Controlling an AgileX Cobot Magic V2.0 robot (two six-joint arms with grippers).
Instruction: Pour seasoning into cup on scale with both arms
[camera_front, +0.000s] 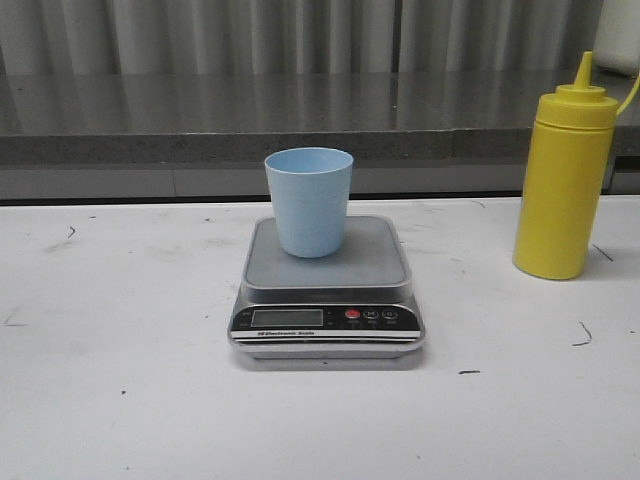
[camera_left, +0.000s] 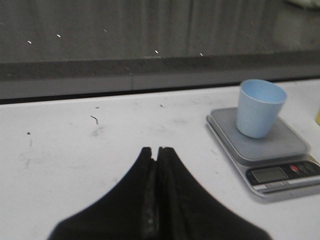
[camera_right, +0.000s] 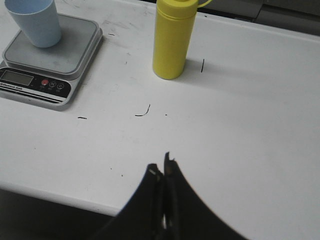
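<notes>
The light blue cup (camera_front: 308, 200) stands upright on the silver scale (camera_front: 327, 290) in the middle of the white table. The yellow seasoning bottle (camera_front: 563, 180) stands upright at the right, apart from the scale. Neither gripper shows in the front view. My left gripper (camera_left: 155, 150) is shut and empty over the table, left of the scale (camera_left: 265, 150) and cup (camera_left: 259, 107). My right gripper (camera_right: 161, 162) is shut and empty near the table's front edge, well short of the bottle (camera_right: 172, 37); the scale (camera_right: 47, 62) and cup (camera_right: 35, 20) lie beyond it to the left.
A grey counter ledge (camera_front: 300, 120) runs along the back of the white table (camera_front: 120, 380). Small dark marks dot the tabletop. The table's front edge (camera_right: 50, 192) shows in the right wrist view.
</notes>
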